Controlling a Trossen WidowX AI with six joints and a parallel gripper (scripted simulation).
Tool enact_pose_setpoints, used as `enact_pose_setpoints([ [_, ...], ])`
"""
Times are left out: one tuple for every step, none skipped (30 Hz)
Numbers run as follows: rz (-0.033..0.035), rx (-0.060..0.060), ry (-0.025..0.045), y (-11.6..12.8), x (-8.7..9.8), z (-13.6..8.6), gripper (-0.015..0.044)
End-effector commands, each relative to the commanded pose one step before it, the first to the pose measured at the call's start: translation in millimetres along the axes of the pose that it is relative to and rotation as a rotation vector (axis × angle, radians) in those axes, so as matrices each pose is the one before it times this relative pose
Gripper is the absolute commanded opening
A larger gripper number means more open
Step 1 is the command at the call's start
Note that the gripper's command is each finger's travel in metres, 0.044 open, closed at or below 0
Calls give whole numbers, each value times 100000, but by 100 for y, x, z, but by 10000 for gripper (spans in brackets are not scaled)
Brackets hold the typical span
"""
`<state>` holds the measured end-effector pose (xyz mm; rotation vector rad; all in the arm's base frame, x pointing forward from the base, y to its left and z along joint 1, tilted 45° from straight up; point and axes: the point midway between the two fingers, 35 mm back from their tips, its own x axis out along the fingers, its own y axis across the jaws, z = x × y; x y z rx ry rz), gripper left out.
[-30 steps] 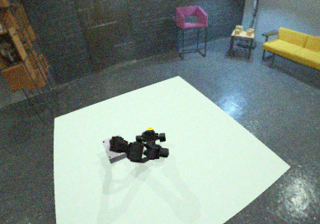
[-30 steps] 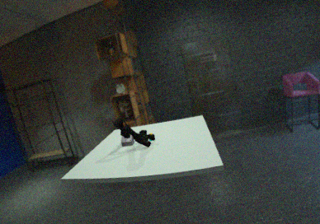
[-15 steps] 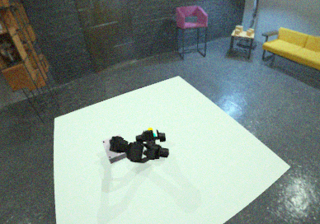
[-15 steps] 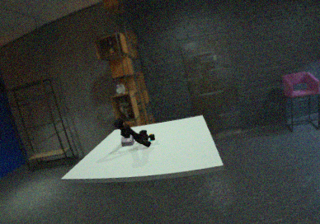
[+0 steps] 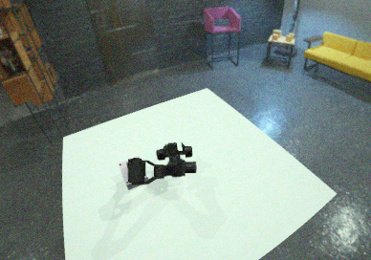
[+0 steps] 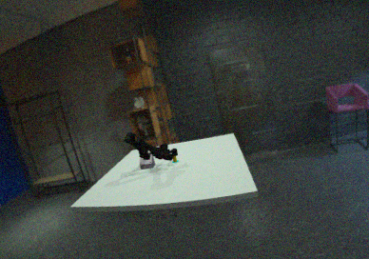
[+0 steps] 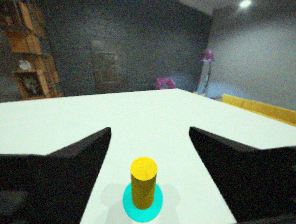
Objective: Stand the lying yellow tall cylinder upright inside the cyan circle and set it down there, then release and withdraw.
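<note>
The yellow tall cylinder stands upright on the cyan circle. In the wrist view, cyan shows on both sides of its base and in front of it, and the base looks to be inside the circle. My gripper is open and empty. Its fingers are spread wide, with a gap on both sides of the cylinder, which shows low between them in the wrist view. In the top view, the arm hides the cylinder and the circle.
The white table top lies under the arm, whose base stands on it. Shelves, a pink chair and a yellow sofa are in the room beyond the table.
</note>
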<state>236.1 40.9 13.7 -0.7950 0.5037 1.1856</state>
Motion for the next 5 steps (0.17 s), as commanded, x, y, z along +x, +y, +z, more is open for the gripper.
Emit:
enact_pose_setpoints([
  [44, 419, -91, 342, -181, 1495, 400],
  [-74, 1, -218, 81, -58, 486, 400],
  [-61, 4, -191, 73, -47, 386, 400],
  [-37, 4, -122, 47, -28, 230, 400],
  [-12, 2, -42, 16, -9, 77, 400],
])
